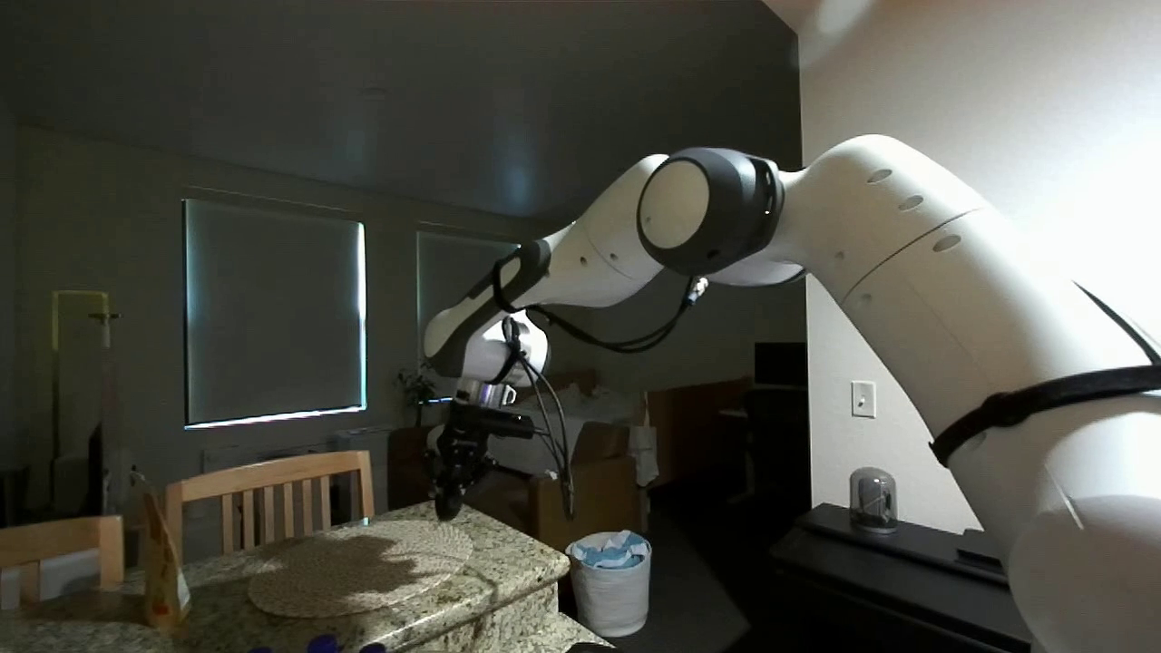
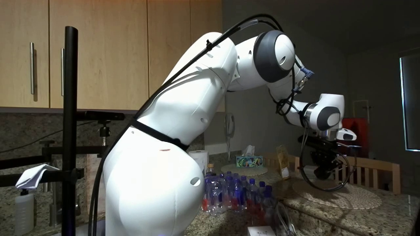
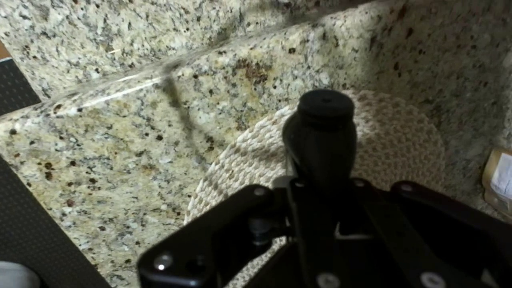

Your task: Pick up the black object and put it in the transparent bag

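The black object (image 3: 326,136), a dark rounded lump with a flat round end, sits between the fingers of my gripper (image 3: 323,186) in the wrist view. The gripper is shut on it. In both exterior views the gripper (image 1: 458,458) (image 2: 324,160) hangs above the granite counter, and the dark lump (image 1: 448,501) (image 2: 322,173) shows at its lower end. The round beige mat (image 3: 240,168) lies below it. The transparent bag (image 1: 609,551), pale bluish with a crinkled rim, lines a white bin (image 1: 612,599) on the floor past the counter's end, in an exterior view.
A paper package (image 1: 166,580) stands on the counter by the mat. Wooden chairs (image 1: 272,470) stand behind it. Several blue-capped bottles (image 2: 244,193) and a tissue box (image 2: 249,161) stand on the counter. The counter's raised edge (image 3: 224,60) shows in the wrist view.
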### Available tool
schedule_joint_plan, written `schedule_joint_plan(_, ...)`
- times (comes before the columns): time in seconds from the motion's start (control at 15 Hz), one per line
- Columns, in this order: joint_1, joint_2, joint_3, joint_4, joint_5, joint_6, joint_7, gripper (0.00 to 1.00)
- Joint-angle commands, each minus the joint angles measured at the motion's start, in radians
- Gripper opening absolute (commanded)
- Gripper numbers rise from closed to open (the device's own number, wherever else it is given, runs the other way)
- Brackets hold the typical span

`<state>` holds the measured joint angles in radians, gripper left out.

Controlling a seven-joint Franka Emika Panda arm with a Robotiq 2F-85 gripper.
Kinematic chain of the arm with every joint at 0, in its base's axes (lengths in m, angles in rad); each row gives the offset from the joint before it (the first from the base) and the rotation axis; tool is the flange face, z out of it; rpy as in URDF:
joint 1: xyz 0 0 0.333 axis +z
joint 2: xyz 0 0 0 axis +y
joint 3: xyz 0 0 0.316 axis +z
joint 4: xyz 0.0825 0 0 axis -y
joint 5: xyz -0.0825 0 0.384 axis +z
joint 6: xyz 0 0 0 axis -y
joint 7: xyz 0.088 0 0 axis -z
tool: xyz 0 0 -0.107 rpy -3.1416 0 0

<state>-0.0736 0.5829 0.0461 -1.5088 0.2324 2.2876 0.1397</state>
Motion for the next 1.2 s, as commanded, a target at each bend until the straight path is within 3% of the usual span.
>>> schedule_joint_plan(0.0, 0.047, -0.074, -0.01, -0.114, -0.065, 0.038, -0.067, 0.11)
schedule_joint_plan(0.27, 0.098, -0.115, 0.012, -0.257, -0.14, 0.122, -0.167, 0.1)
schedule_joint_plan(0.53, 0.119, -0.243, 0.047, -0.465, -0.186, 0.235, -0.272, 0.1)
schedule_joint_plan(0.87, 0.076, -0.479, 0.089, -0.701, -0.153, 0.297, -0.522, 0.1)
schedule_joint_plan(0.93, 0.063, -0.526, 0.1, -0.732, -0.113, 0.265, -0.606, 0.1)
schedule_joint_plan(1.0, 0.004, -0.57, 0.164, -0.768, -0.082, 0.237, -0.669, 0.1)
schedule_joint_plan(1.13, -0.032, -0.619, 0.192, -0.781, -0.015, 0.194, -0.807, 0.1)
